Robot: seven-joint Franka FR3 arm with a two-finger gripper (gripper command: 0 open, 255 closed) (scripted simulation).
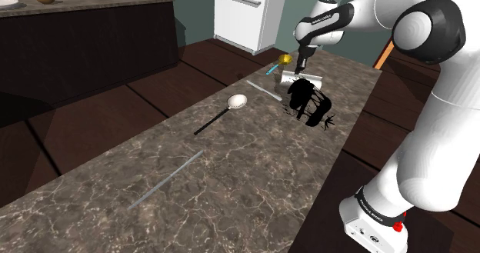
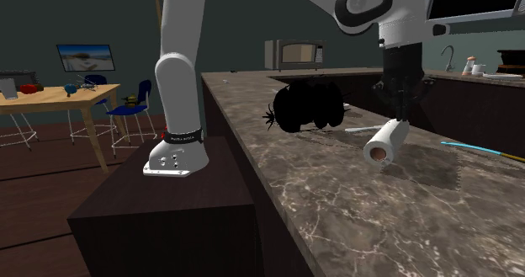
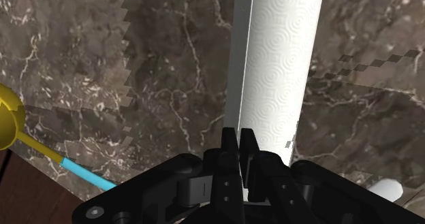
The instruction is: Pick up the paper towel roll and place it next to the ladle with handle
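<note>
Since the gripper (image 3: 238,135) hangs with its black tips almost meeting and nothing visibly between them, no hold is confirmed. The paper towel roll (image 3: 282,73) lies on the marble counter (image 3: 170,66) just beyond the tips. Recommended: spread wide, centre across the roll, then descend. The white-bowled ladle (image 1: 238,101), the judged target, lies at the roll's eight o'clock in the shoulder view.

tally time: one paper towel roll (image 2: 389,139), one white ladle (image 1: 237,101), one yellow ladle (image 1: 285,59), one black wiry thing (image 1: 309,103).
</note>
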